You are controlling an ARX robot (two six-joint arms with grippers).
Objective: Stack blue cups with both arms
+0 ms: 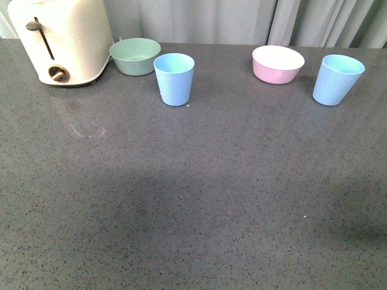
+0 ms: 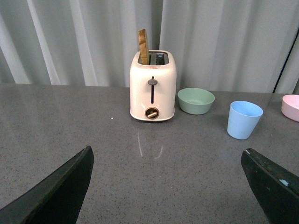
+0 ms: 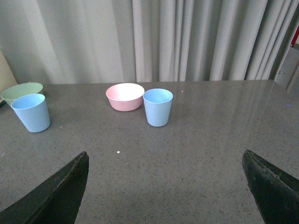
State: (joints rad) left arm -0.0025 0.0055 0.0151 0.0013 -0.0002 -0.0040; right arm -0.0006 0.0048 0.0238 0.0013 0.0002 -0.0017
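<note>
Cups stand upright by the far edge of the bench (image 1: pixel 193 199): left cup (image 1: pixel 174 79) just beside the green bowl (image 1: pixel 135 55), right cup (image 1: pixel 336 79) near the far right corner. Both the left gripper (image 2: pixel 167 156) and right gripper (image 3: pixel 166 158) gape wide, holding nothing. The cups look light, stiff and slippery, so grab each around its middle.

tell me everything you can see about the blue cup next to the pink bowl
The light blue tapered matte plastic cup is handleless, wider at the rim than the base, with a paler aqua inside that looks empty. It stands upright on the speckled grey countertop, right of the pink bowl with white inside, a gap between them. Only the counter touches it.
</note>
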